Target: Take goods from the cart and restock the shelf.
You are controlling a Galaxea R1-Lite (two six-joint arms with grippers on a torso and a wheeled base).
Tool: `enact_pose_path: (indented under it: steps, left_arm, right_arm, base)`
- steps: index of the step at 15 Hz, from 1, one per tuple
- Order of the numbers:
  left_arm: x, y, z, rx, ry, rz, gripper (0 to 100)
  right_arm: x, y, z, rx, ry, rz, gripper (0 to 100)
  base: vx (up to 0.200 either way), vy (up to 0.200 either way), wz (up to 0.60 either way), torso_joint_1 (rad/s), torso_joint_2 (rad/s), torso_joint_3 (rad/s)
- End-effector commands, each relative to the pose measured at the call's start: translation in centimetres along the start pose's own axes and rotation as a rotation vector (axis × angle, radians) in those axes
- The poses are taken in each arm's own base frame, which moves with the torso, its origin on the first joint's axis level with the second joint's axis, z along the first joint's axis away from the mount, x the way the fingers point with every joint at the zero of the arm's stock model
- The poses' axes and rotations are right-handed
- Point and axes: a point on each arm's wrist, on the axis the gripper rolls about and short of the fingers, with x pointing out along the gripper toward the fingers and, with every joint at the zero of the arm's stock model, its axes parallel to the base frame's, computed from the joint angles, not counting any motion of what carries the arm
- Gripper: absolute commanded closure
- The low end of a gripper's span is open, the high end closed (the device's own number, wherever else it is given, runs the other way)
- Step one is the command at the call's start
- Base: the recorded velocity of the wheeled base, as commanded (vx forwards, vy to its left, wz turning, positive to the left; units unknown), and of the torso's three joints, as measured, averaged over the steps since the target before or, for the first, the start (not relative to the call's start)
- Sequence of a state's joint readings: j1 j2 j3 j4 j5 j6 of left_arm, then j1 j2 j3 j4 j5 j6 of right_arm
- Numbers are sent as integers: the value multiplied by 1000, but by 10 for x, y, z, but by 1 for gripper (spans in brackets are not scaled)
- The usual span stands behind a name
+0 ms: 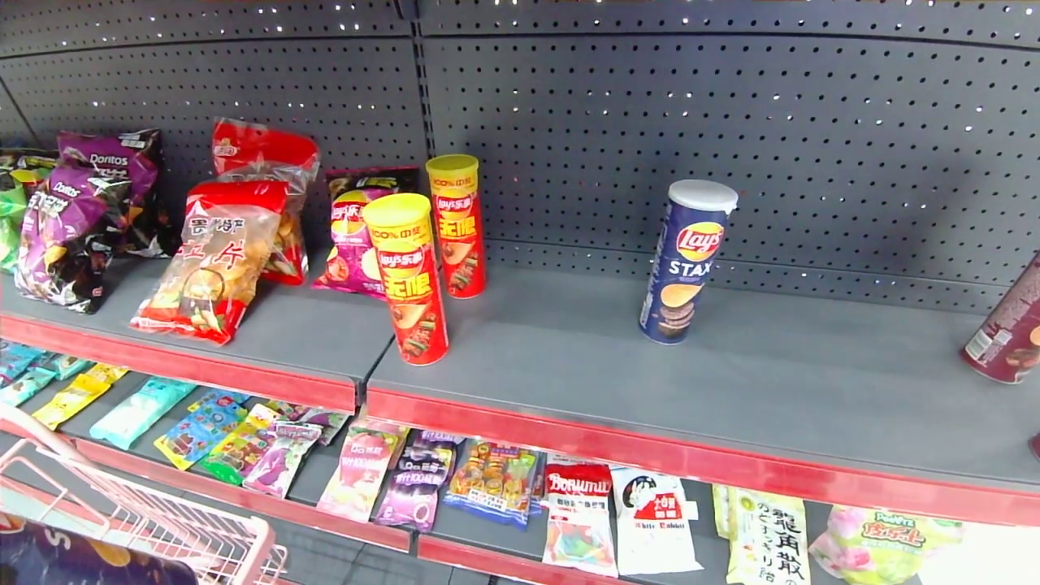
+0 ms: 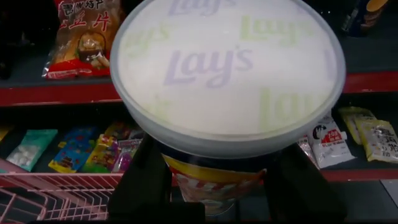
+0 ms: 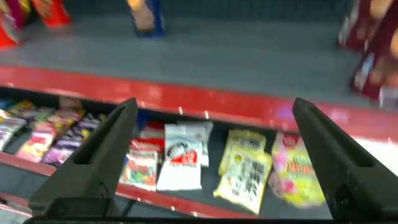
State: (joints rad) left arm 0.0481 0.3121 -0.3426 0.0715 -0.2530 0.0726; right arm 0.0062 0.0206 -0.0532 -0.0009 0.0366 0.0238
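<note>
**Holding a crisp can up to the shelf, ready to stand it**

Holding is how I read the left side. The left jaws are clamped on a crisp can [image 2: 227, 74], one dark finger on each side of its body, below the white lid. I judge the can lies on its side in the grip and must be turned upright to be set down on its base like the stock already out. The pink wire cart [image 2: 56, 199] lies beneath and beyond those jaws, so the can is clear of it and faces the grey shelf [image 1: 731, 382].

The right jaws stand wide apart with nothing between them. Ahead of them runs the shelf's red front edge [image 3: 205, 102], and under it lie the sweet packets [image 3: 180, 155] of the lower tier. I take that arm to be on the move, its jaws open for a grasp.

Beyond the left jaws, the snack bags [image 1: 211, 260] lean back towards the pegboard, since soft bags will not stand alone. The red cans [image 1: 410, 280] and the blue can [image 1: 684, 264] stand upright and well apart, labels outward. A maroon can [image 1: 1007, 333] tilts at the far end.

The stretch of board between the red cans and the blue can looks to me the natural spot. A tall, narrow tube tips easily, so I would want its base flat on the board before those jaws part.
</note>
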Motion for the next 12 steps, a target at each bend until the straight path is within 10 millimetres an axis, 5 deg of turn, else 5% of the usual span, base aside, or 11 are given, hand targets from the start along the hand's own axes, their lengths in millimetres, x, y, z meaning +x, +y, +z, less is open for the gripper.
enact_pose_path:
  steps: [1,2,4,7,12]
  left_arm:
    - [-2,-1,-1,3,-14,7,100]
    - [-2,0,-1,2,-8,15,100]
    - [1,1,-9,-71,28,46,100]
    - [0,0,-13,-93,30,46,100]
    - [0,-1,-12,-92,29,-3,100]
  right_arm:
    - [23,3,99,-11,26,101,0]
    - [31,3,113,-22,33,129,0]
    - [82,9,121,-119,202,259,0]
    - [151,27,147,-138,219,362,0]
    - [247,61,120,-149,224,433,0]
  base:
    - [0,0,0,0,0,0]
    - [0,0,0,0,0,0]
    - [0,0,0,0,0,0]
    - [0,0,0,0,0,0]
    - [0,0,0,0,0,0]
